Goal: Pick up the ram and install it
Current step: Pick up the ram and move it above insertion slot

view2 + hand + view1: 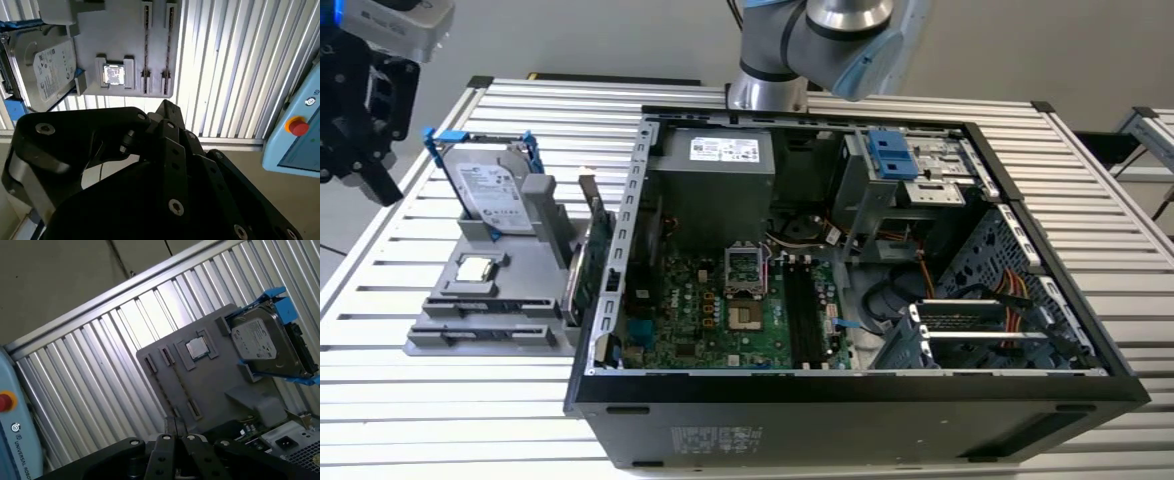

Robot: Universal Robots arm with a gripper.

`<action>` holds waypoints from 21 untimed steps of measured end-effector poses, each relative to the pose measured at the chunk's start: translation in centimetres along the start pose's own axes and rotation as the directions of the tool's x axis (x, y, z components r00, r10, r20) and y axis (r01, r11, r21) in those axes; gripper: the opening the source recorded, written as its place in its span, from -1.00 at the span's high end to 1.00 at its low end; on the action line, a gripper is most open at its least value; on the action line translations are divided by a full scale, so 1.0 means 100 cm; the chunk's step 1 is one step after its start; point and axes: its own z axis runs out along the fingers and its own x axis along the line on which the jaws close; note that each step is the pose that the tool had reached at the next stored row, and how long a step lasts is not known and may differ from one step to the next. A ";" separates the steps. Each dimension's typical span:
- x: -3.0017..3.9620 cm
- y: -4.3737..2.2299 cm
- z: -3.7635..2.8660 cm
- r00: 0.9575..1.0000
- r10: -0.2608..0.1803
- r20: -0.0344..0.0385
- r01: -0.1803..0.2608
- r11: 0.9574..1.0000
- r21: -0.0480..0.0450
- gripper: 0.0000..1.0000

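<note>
Second wrist view gives me the ram (145, 50) edge-on: a thin dark line with a fine dotted texture, standing in one of two narrow parallel slots of the holder (115, 30). From this angle I cannot tell its colour or its chips. The holder is a flat, matte gray plate with small clips at the slot ends. Just beside the slots, a square silver processor chip (114, 74) sits in a raised gray frame. Past it, a hard drive (47, 67) with a shiny metal face and a white label leans in a blue plastic bracket (12, 107).

My gripper (176, 426) is black and angular, with jointed links and bright screw heads. In the first wrist view its pads are drawn together with nothing between them. In the exterior view it hangs in the air at the exterior view's left, near the holder.

Everything rests on the table (225, 65), a surface of ribbed, pale aluminium slats that catch a strong glare. On the exterior view's right of the holder lies an open black computer case (854, 385), with a green motherboard (707, 310) flat inside and orange and yellow wires near perforated metal walls. My arm (814, 40) rises behind it, silver with pale blue caps.

Beyond the table's edge lie a smooth gray-brown floor (60, 275) and a pale blue pendant (295, 145) with a red button.
</note>
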 end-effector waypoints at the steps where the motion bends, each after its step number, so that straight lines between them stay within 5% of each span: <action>1: 0.0000 0.0000 0.0000 1.000 -0.014 0.000 0.014 1.000 0.000 1.00; 9: 0.0000 0.0000 0.0000 0.990 -0.138 -0.004 0.138 0.990 0.001 1.00; 17: -0.0001 0.0000 0.0001 0.972 -0.236 -0.009 0.236 0.972 0.008 1.00; 21: 0.0000 0.0000 0.0000 0.959 -0.284 -0.011 0.284 0.959 0.011 1.00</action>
